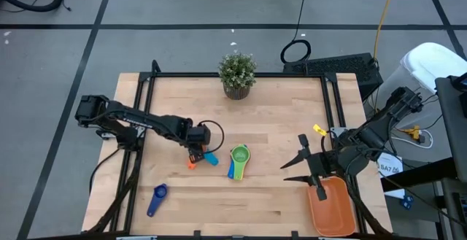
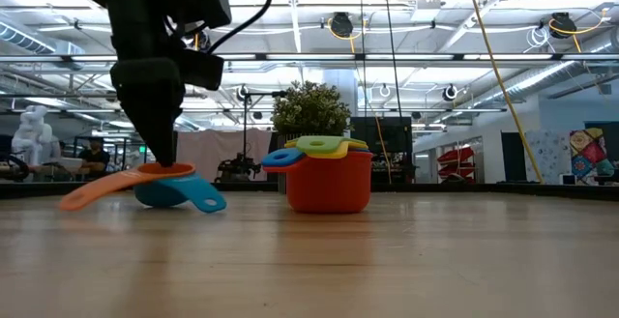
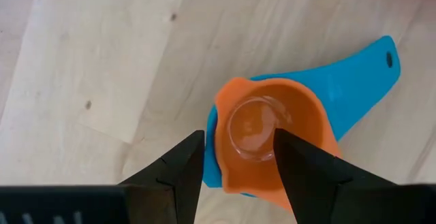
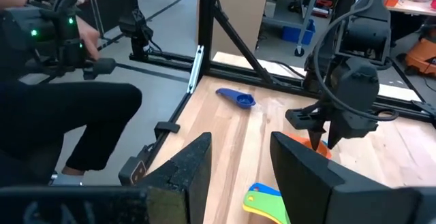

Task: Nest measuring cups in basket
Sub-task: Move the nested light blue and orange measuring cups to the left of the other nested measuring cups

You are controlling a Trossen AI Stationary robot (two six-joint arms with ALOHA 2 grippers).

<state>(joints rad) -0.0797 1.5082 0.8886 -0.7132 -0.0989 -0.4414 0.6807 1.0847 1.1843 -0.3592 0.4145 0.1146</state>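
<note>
The left gripper [image 1: 194,155] hangs straight down over the middle-left of the wooden table [image 1: 277,123], its tips at the orange cup [image 3: 272,142], which sits nested inside the light blue cup [image 3: 354,81]. In the left wrist view one dark finger [image 3: 178,173] stands outside the orange cup's rim and the other [image 3: 303,169] stands inside the bowl, so the jaws are partly closed across the rim; whether they actually pinch it cannot be told. In the low view the orange handle juts one way and the light blue handle the other, with both cups resting on the table. Just to the right of this pair stands a stack of cups [image 1: 238,160]: a red cup [image 2: 330,183] at the bottom, with green, yellow and blue handles fanned out over its rim. The dark blue cup [image 1: 156,199] lies alone near the front-left of the table, well apart from the others. The basket [image 1: 334,211] sits at the front-right corner of the table, with none of the cups in it. The right gripper [image 1: 299,161] waits just beside the basket's far-left corner, its fingers spread apart and holding nothing. A small potted plant [image 1: 237,74] stands at the far edge of the table. In the right wrist view a person in dark clothes [image 4: 61,108] sits beyond the table's left side.
</note>
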